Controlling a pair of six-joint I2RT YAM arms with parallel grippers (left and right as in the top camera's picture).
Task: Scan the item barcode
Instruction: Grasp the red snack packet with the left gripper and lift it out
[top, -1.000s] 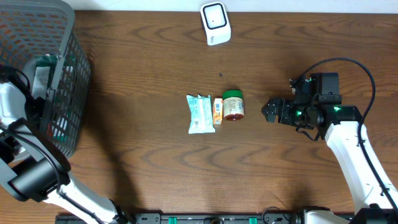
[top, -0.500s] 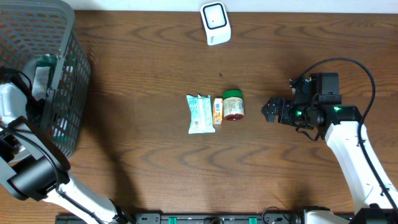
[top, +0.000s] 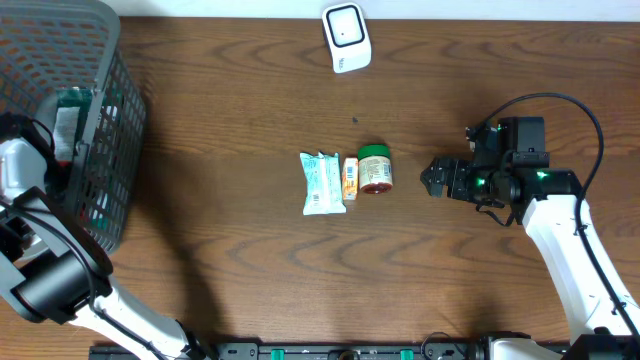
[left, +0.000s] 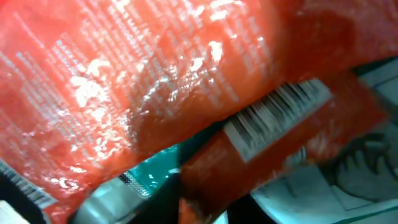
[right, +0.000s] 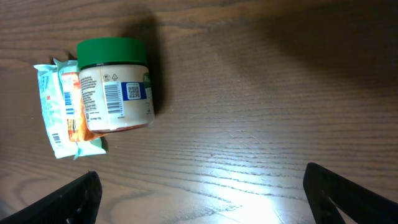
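A shiny red packet (left: 124, 81) fills the left wrist view, pressed close to the camera. Its white barcode (left: 277, 115) faces the lens, and a fold of it reaches the bottom centre. My left arm (top: 20, 165) reaches into the grey basket (top: 60, 20). Its gripper is hidden among the goods there, and only its dark fingertips show at the bottom centre of the left wrist view. The white scanner (top: 346, 38) lies at the table's far edge. My right gripper (top: 432, 180) hovers right of centre, open and empty (right: 202, 199), its fingers (right: 78, 196) wide apart.
A green-lidded jar (top: 376, 168) (right: 115, 84) lies on its side mid-table. Beside it are an orange packet (top: 350, 178) and a pale teal packet (top: 322, 183). More goods sit in the basket under the red packet.
Nothing has visibly changed in the overhead view; both arms and the table items stay where they were.
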